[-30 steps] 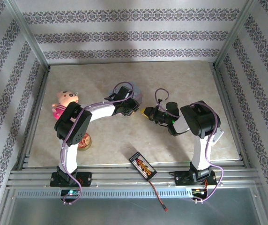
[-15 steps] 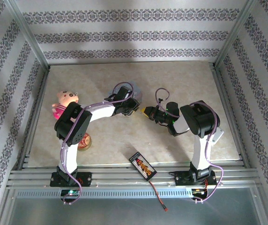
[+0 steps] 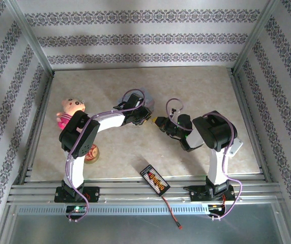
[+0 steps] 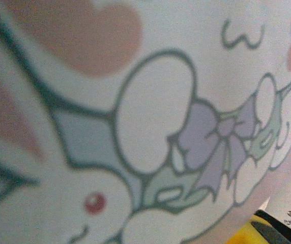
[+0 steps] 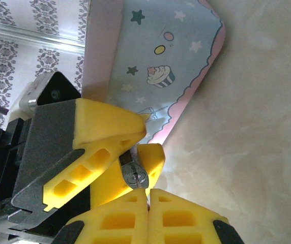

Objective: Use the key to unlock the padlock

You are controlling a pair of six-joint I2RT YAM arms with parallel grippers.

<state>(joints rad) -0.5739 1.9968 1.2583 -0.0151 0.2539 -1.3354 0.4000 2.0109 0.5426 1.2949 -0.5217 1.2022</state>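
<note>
**Fingers tip to tip at the tin, padlock not resolvable**

Right fingers (image 5: 148,195): closed, pads pressed flat together. A small silver metal piece (image 5: 134,175) sits at their tips, angled up toward the left fingers (image 5: 146,140). Can't tell if it's pinched between the pads or just lying against them, nor whether it's key or lock hardware.

Left fingers: yellow, set a narrow gap apart. The upper tip lies over the corner of the pale blue rectangular tin (image 5: 155,56), the lower tip sits at its pink edge. The gap is in shadow, so can't tell what they grip, if anything. The padlock isn't clearly visible; the silver piece leads into that dark gap.

The tin stands tilted on the beige marbled surface (image 5: 252,127). Its cartoon print is right up against the left wrist camera (image 4: 150,117).

From the top view, both sets of fingers (image 3: 144,117) (image 3: 157,121) nearly touch mid-surface, with the tin (image 3: 149,103) just behind the left ones.

Further out are a pink pig plush toy (image 3: 71,109) at left, a round orange-red can (image 3: 91,153) by the left arm, and a flat black device with orange labels (image 3: 154,179) at the near edge.
</note>
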